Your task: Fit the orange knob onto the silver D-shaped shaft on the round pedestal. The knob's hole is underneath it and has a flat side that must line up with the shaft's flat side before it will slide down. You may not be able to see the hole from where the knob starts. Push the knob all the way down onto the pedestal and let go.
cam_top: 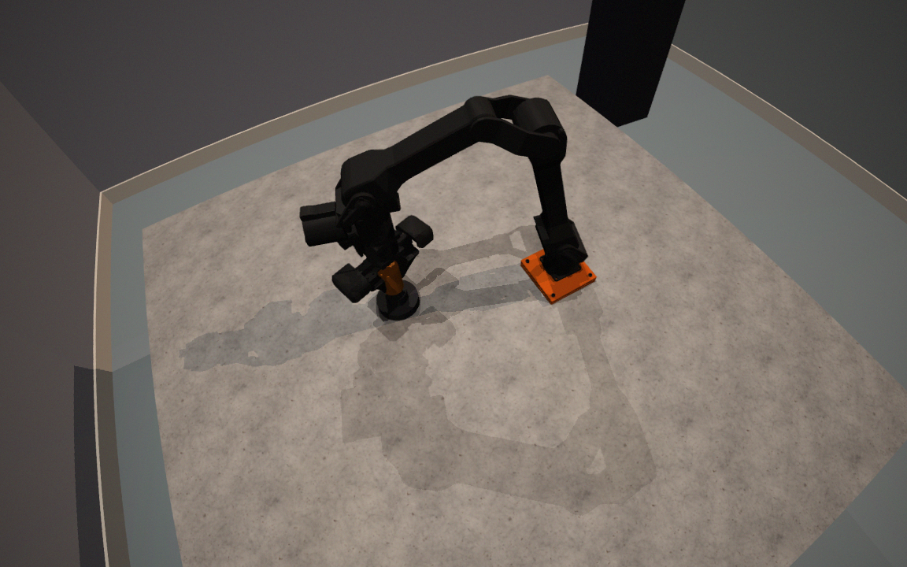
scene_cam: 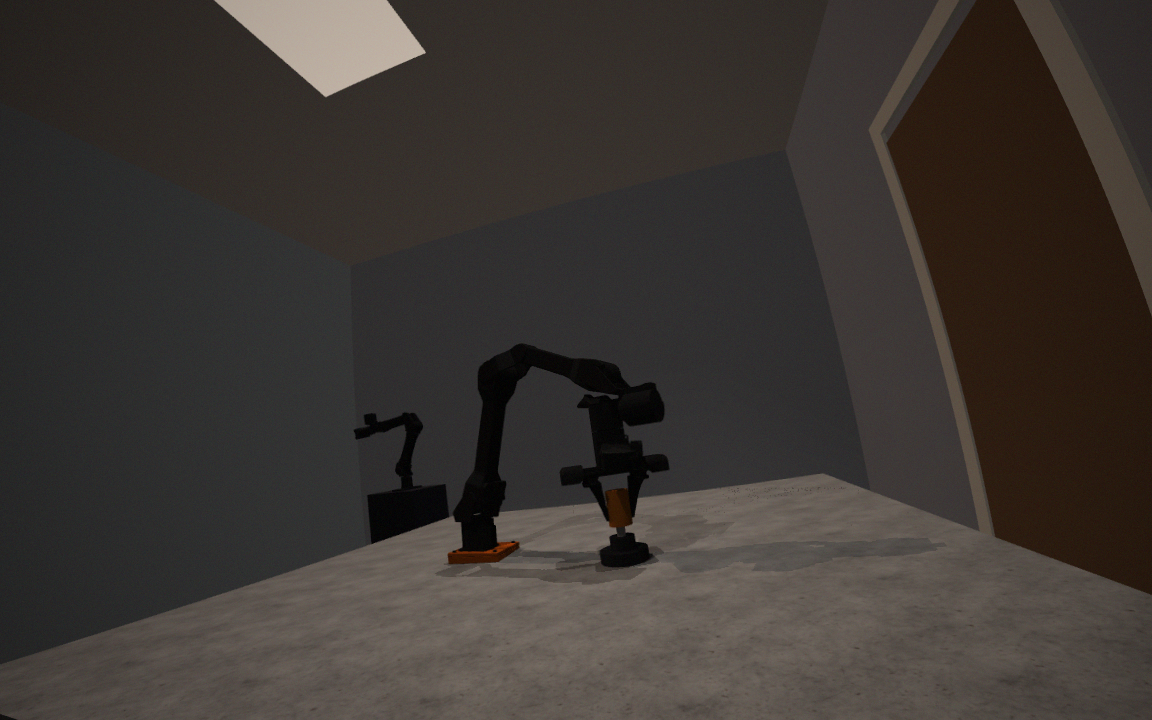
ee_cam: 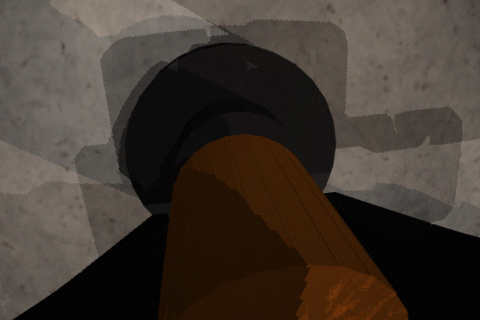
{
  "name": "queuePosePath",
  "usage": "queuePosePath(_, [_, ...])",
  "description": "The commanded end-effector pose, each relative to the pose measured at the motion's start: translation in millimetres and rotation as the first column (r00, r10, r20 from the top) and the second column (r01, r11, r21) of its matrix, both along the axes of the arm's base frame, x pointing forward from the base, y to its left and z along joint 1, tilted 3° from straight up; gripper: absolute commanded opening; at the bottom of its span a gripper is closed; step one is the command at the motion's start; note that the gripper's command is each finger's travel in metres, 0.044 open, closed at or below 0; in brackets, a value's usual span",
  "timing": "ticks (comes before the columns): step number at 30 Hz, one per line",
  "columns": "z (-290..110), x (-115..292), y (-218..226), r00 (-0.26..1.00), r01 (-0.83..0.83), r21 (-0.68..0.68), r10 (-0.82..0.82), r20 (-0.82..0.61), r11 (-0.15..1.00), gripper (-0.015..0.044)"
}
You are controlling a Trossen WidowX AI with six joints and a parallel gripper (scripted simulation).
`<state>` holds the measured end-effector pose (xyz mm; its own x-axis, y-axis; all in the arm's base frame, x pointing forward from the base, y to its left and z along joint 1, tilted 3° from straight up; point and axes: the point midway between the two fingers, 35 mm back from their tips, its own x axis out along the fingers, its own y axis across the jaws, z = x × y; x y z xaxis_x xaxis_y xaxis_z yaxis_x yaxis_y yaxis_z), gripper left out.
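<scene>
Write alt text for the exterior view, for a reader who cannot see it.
A black robot arm's tool grips an orange knob just above a silver shaft on a round black pedestal, the knob not yet pushed down. The arm stands on an orange base plate on a grey speckled table in a dim room.
</scene>
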<state>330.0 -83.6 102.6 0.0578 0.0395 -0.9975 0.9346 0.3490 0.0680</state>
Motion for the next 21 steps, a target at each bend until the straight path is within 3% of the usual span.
queuePosePath(1, [0.4,-1.1,-0.5,1.000,0.005,-0.002,-0.005,0.002,1.000,0.0000])
queuePosePath(21, [1.2,-0.9,-0.8,1.000,0.005,-0.002,-0.005,0.002,1.000,0.0000])
